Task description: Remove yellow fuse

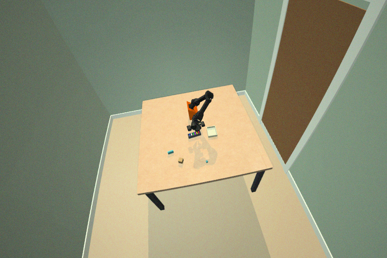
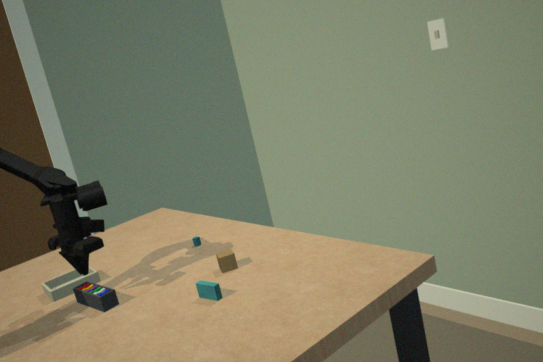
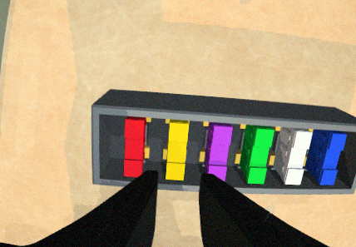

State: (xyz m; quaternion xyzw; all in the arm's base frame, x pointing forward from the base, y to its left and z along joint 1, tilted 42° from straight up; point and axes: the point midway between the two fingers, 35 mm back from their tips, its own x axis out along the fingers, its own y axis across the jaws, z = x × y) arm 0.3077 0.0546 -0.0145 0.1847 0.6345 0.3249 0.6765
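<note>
Above the fuse block [image 3: 224,142], the pincer [image 3: 178,180] hangs pointing down, its 2 dark fingers narrowed to a slim gap with nothing between them; bare bench [image 3: 177,35] shows through the gap in the wrist view. The fingers stand partly open rather than fully shut, and they grip nothing. In that view the gap lines up with the near end of the yellow fuse [image 3: 177,150], which sits in its slot in the block, 2nd from the left end. Whether the fingertips touch the block's near wall cannot be told from the wrist view; the exterior view shows the pincer [image 2: 81,268] just above and behind the block [image 2: 96,296], apart from it.

6 fuses stand in a row inside the block: a red fuse [image 3: 134,147] at the left end, then the yellow one, a purple fuse [image 3: 219,152], a green fuse [image 3: 258,153], a white fuse [image 3: 294,155] and a blue fuse [image 3: 326,157] at the right end.

Just beside the block, on the side toward the door in the top view, lies the pale tray [image 1: 212,131]; nothing shows inside it. Farther from the block, out on the bench [image 1: 175,167], lie a teal block [image 2: 208,290], a tan cube [image 2: 226,260] and a small teal cube [image 2: 196,241], all well apart from the block. Behind the block, the arm [image 1: 200,108] rises from an orange base [image 1: 190,110].
</note>
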